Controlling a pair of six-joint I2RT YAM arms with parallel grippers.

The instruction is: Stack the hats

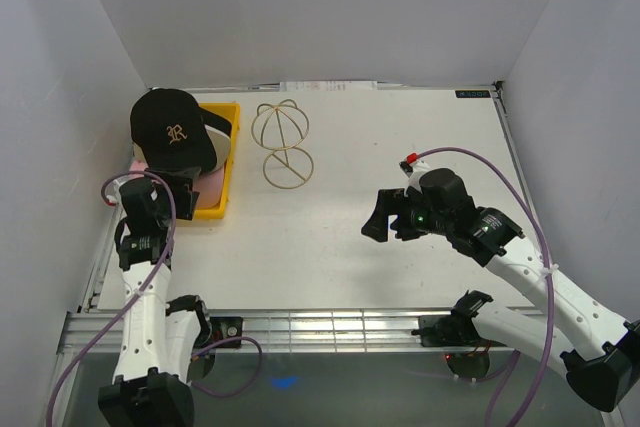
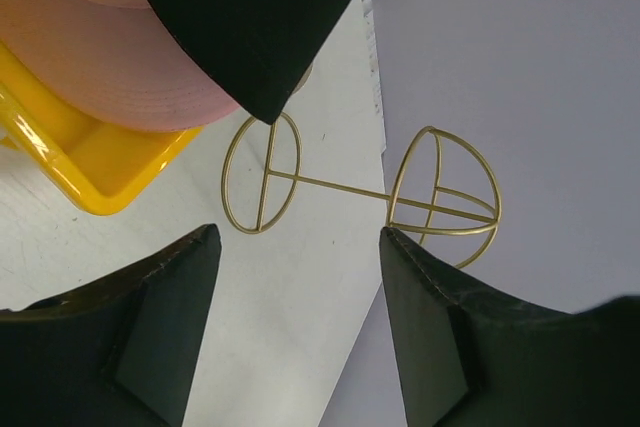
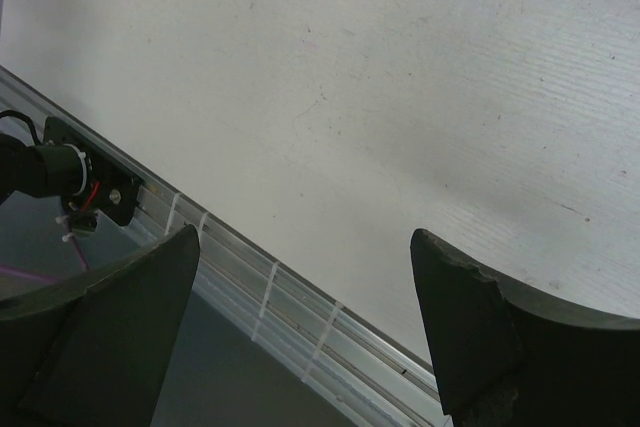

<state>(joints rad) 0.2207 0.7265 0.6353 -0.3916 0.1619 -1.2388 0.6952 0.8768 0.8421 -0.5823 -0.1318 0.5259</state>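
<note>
we judge the hats to be light, soft fabric with only the brim stiff, so a crown will cave under a pinch and the brim or the crown's lower edge is the surer place to take hold. the black hat (image 1: 172, 129) with the gold "r" sits on top of a pile at the far left, brim pointing to the near side, over the yellow tray (image 1: 233, 147). in that tray, under it, lies a pink hat (image 2: 110, 67) whose brim fills much of the tray. a pale edge between the two may be a further hat, but we cannot tell. the gold wire stand (image 1: 282, 144) is just right of the tray, with nothing on it. the left gripper (image 2: 297, 247) hangs just on the near side of the pile, jaws spread and nothing between them, with the black brim close ahead of it in the wrist view. the right gripper (image 3: 305, 242) is well apart, over bare table (image 3: 400, 67) on the right, jaws also wide and empty. the black brim looks the easiest hold for the left arm, since it overhangs freely
</note>
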